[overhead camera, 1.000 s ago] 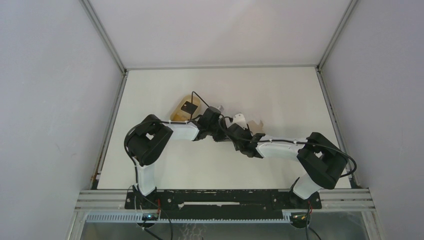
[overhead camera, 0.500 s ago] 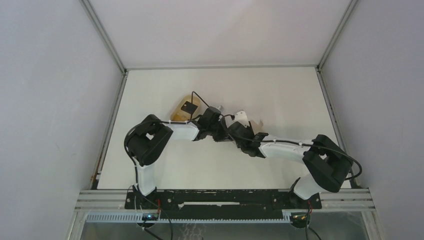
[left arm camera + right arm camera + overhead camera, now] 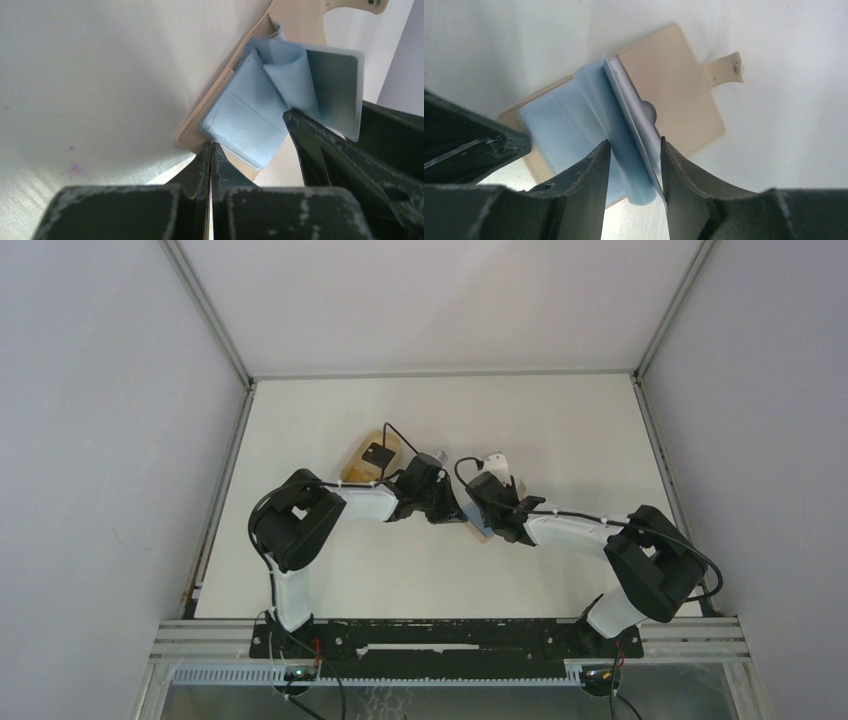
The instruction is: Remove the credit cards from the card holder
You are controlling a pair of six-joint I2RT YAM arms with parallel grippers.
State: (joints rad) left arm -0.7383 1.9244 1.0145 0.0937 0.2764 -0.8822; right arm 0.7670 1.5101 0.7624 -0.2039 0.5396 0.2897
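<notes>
**pin the holder, draw the cards out on the open side**

top view: the two arms meet over the middle of the table [image 3: 560, 420], and their wrists hide most of the work. a tray [image 3: 352, 468] lies beyond the left wrist, apart from the job. the most room for a pull looks to be ahead of the right arm and on its outer side, where nothing stands.

left wrist view: the left gripper [image 3: 210, 150] has its jaws pressed together with nothing between them. its tips appear to bear down on the near corner of the card holder [image 3: 297, 22], which lies open and flat on the table. the cards [image 3: 245, 125] sit just ahead of the tips as a blue stack. several leaves curl up toward the other arm's finger on the right. i cannot tell which leaves are cards and which are sleeves.

right wrist view: the right gripper [image 3: 634, 145] is about half closed around a curled blue bundle that stands up from the holder's fold. both fingers sit against the bundle. the snap tab [image 3: 725, 70] lies ahead and to the right, loose on the table. the left arm's finger is close in on the left.

to do this step well, i would keep the corner pinned and pull slowly along the line of the pocket without twisting, since the bundle is already bent. the tight side is the left, so the pull should go up and to the right. if the holder lifts along with the cards, the pin has slipped.
</notes>
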